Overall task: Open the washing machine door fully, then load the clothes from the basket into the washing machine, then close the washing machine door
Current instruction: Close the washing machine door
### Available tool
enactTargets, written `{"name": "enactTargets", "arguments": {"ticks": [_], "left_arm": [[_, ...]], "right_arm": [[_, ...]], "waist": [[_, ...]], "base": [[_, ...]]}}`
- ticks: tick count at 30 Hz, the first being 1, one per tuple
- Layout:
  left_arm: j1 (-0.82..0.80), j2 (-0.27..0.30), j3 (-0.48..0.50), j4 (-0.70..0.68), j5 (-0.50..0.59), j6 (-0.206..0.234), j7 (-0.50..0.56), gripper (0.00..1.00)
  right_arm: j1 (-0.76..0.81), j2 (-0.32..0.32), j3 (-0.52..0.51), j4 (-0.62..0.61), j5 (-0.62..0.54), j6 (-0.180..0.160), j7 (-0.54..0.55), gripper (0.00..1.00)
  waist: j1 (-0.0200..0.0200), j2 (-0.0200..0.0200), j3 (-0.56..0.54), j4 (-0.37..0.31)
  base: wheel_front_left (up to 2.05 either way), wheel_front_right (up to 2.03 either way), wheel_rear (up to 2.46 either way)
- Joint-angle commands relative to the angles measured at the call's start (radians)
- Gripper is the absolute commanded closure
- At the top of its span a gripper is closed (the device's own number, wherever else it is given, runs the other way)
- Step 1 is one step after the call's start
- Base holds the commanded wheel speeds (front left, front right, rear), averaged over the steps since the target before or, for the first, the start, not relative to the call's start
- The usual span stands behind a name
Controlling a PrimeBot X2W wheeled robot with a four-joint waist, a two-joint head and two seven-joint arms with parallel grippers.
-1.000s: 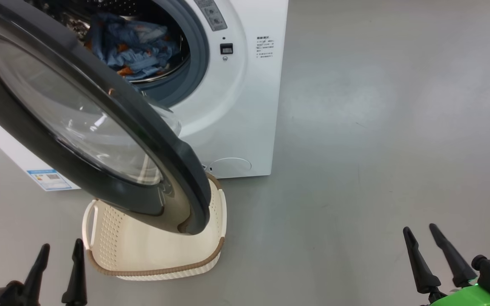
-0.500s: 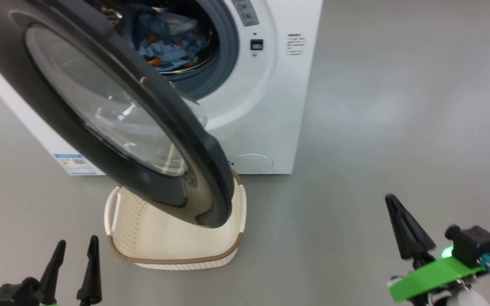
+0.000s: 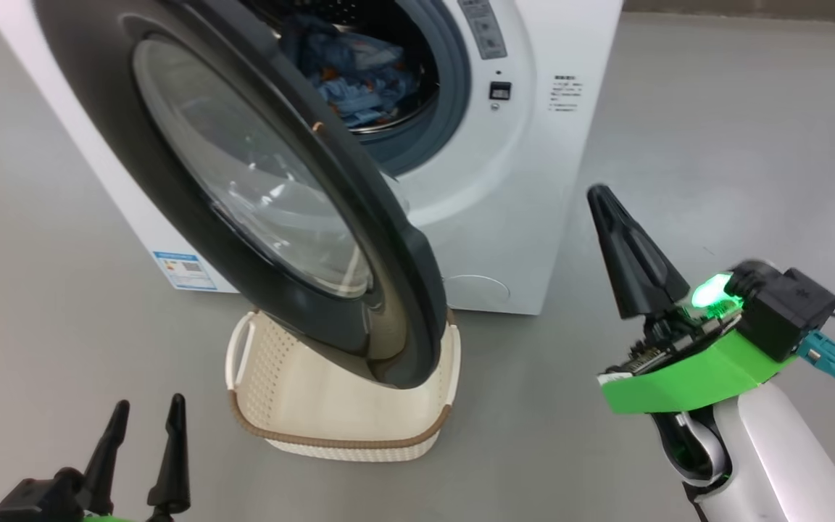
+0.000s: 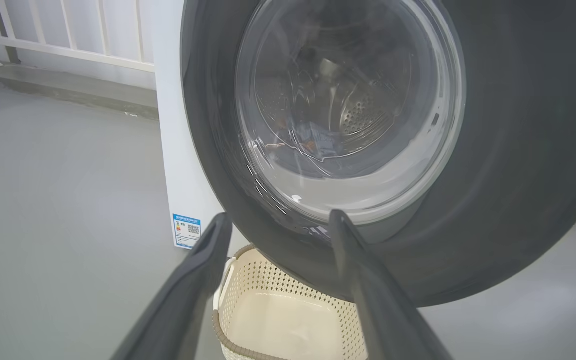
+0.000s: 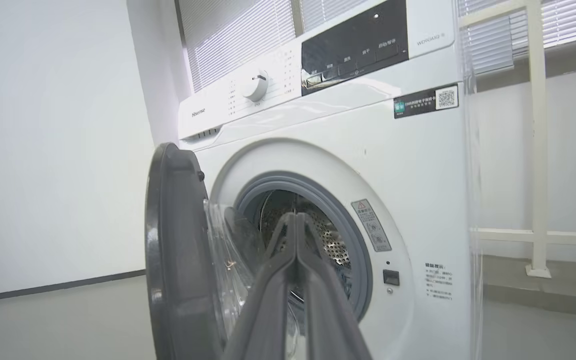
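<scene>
On the smooth grey floor (image 3: 715, 109), before the boxy white washing machine (image 3: 533, 188): cream perforated basket (image 3: 345, 428), brown woven-look rim. Above it, the lower edge of the open washing machine door (image 3: 171, 188), glossy black ring around a bulging clear bowl. In the steel drum (image 5: 335, 245), crumpled blue clothes (image 3: 359, 80) with orange print. Low left, left gripper (image 3: 149, 403), fingers spread, empty. Right gripper (image 3: 601, 197) pressed shut into one dark cone, holding nothing. From the right wrist: round dial (image 5: 255, 85), dark control panel (image 5: 355, 47). From the left wrist: clothes blurred through the glass, white railing (image 4: 68, 45).
</scene>
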Motion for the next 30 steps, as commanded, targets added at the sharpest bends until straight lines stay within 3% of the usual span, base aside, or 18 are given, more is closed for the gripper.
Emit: {"name": "enactTargets", "arguments": {"ticks": [1,11,19,30], "left_arm": [[-0.029,0.011,0.030,-0.031,0.011,-0.002,-0.006,0.00],[-0.021,-0.006,-0.002,-0.065,0.020,-0.002,-0.006,0.00],[-0.019,-0.019,-0.010,-0.061,0.017,-0.002,-0.006,0.00],[-0.034,-0.031,-0.016,-0.050,0.009,-0.002,-0.006,0.00]], "right_arm": [[-0.035,0.008,0.032,-0.047,0.010,0.003,-0.005,1.00],[-0.051,0.003,0.215,-0.177,0.028,0.003,-0.005,1.00],[-0.013,0.015,0.381,-0.072,0.070,0.003,-0.005,1.00],[0.015,0.015,0.509,0.129,0.114,0.003,-0.005,1.00]], "waist": [[0.0000,-0.0001,-0.013,0.020],[0.0000,-0.0001,-0.011,0.089],[0.0000,-0.0001,0.002,0.112],[0.0000,-0.0001,0.030,0.121]], "base": [[0.00,0.00,0.00],[0.00,0.00,0.00],[0.00,0.00,0.00],[0.00,0.00,0.00]]}}
